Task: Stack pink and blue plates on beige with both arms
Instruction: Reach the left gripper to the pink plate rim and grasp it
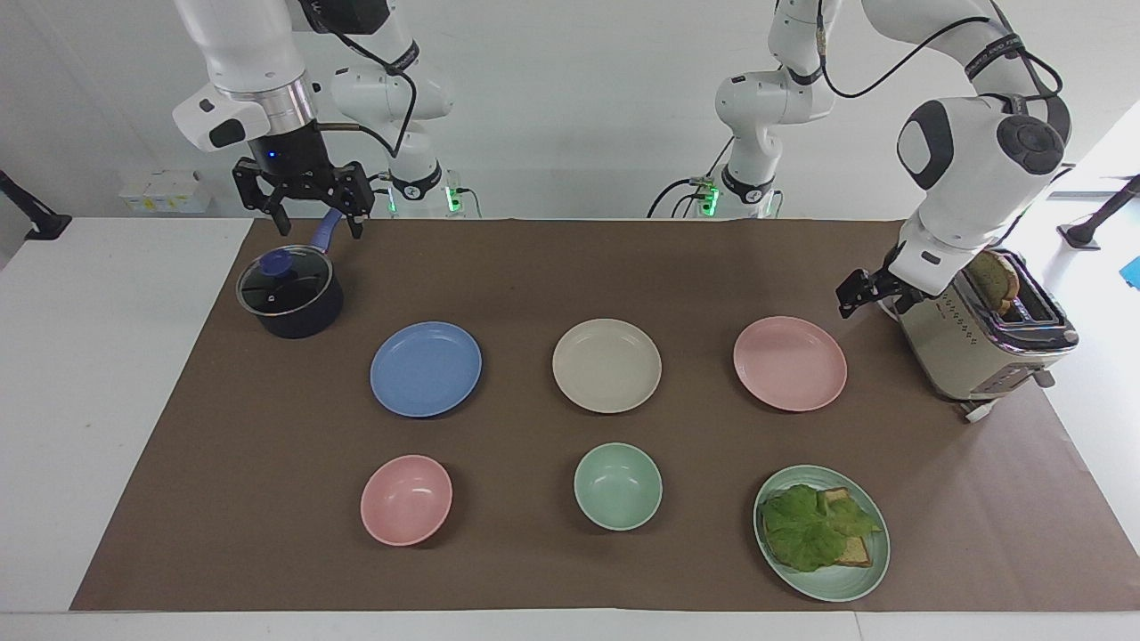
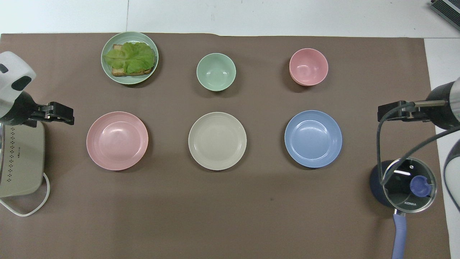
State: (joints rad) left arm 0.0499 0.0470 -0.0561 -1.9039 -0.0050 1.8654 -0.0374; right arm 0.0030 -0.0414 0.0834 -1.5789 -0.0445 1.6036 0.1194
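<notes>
The pink plate [image 1: 790,363] [image 2: 117,140], the beige plate [image 1: 606,365] [image 2: 217,141] and the blue plate [image 1: 426,369] [image 2: 313,139] lie apart in one row on the brown mat, beige in the middle. The pink one is toward the left arm's end, the blue one toward the right arm's end. My left gripper [image 1: 852,300] [image 2: 65,118] hangs over the mat between the toaster and the pink plate, open and holding nothing. My right gripper [image 1: 314,221] [image 2: 391,112] waits open high over the mat beside the pot.
A cream toaster [image 1: 980,343] with bread in its slot stands at the left arm's end. A dark lidded pot [image 1: 289,294] stands at the right arm's end. Farther from the robots sit a pink bowl [image 1: 406,499], a green bowl [image 1: 618,486] and a green plate [image 1: 833,589] with lettuce on toast.
</notes>
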